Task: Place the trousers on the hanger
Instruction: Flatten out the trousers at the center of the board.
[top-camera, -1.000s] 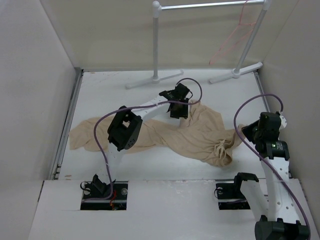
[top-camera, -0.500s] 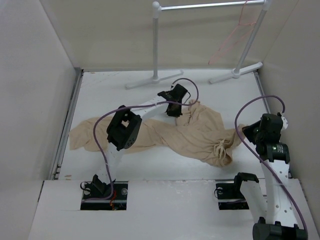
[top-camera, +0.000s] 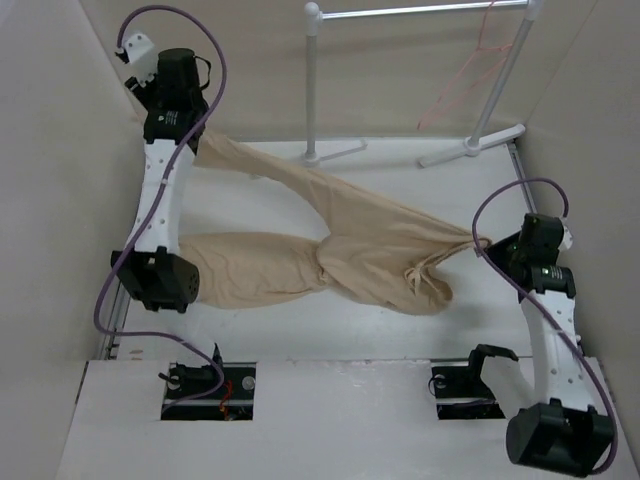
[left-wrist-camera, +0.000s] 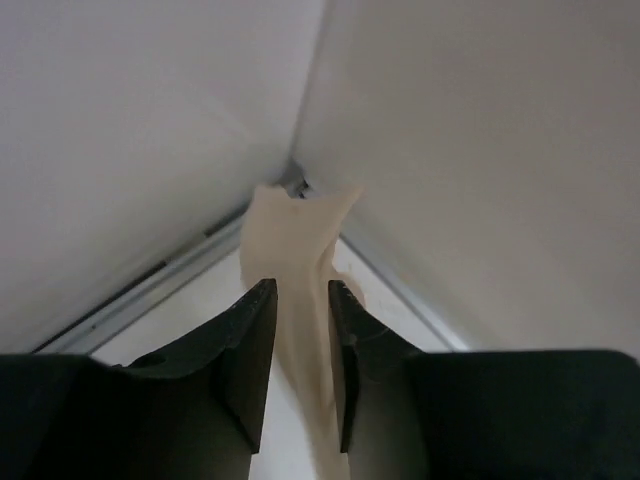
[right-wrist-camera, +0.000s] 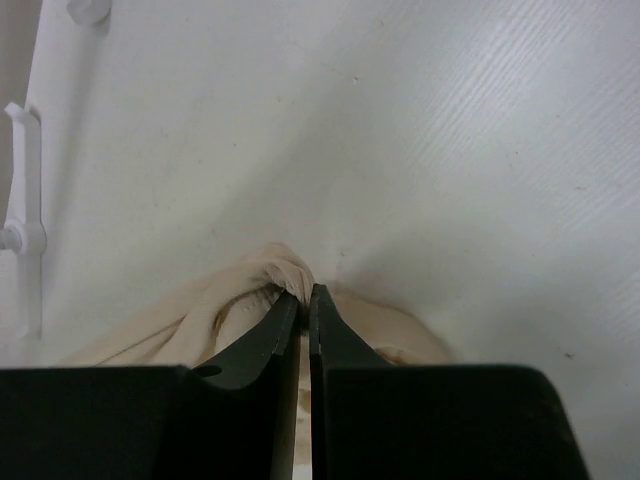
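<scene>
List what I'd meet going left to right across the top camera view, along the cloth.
left hand, open near one trouser leg → trousers, stretched across the table → right hand, pinching their right end

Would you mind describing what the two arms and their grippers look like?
The left arm and right arm have white links with black joints, each trailing a purple cable. The left gripper and right gripper have black, tapering fingers.

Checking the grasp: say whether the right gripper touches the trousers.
Touching. The right wrist view shows the right gripper pinching a fold of the trousers.
</scene>
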